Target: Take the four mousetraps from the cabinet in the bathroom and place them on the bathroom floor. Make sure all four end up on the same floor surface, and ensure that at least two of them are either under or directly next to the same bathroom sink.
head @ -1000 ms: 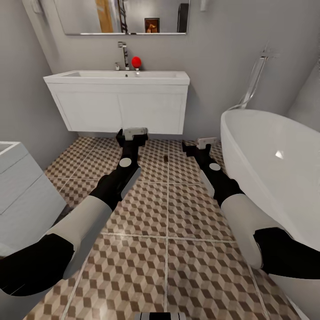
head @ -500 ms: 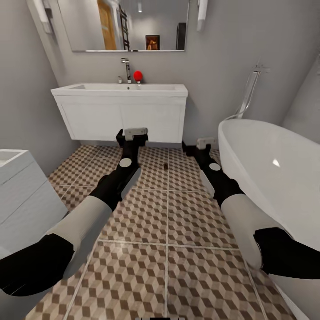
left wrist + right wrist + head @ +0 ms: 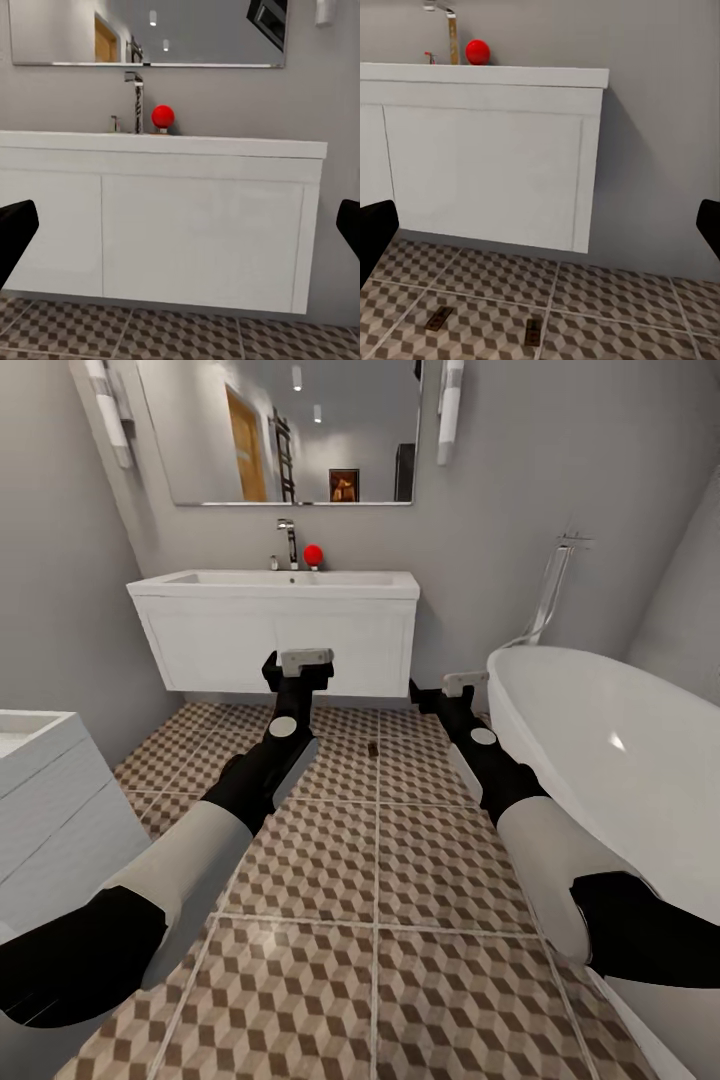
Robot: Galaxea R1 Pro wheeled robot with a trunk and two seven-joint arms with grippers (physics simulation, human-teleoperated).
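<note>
Two small tan mousetraps [image 3: 439,319] [image 3: 533,332] lie flat on the cube-patterned bathroom floor [image 3: 330,860], a little in front of the wall-hung white sink [image 3: 275,625]. The head view shows one mousetrap [image 3: 372,748] between my two arms. My left gripper [image 3: 297,660] is held out toward the sink front, and in the wrist view the left gripper [image 3: 180,232] is open and empty. My right gripper [image 3: 450,685] hangs beside the tub; in its wrist view the right gripper [image 3: 540,232] is also open with nothing in it. The cabinet is in view.
A white bathtub [image 3: 600,730] runs along the right, close to my right arm. A white unit [image 3: 40,800] stands at the left. On the sink are a faucet [image 3: 290,543] and a red ball [image 3: 314,554], with a mirror [image 3: 290,430] above.
The whole view has drawn back and tilted up, so the sink looks smaller and more of the mirror shows. Both arms keep the same pose and the mousetrap stays on the floor.
</note>
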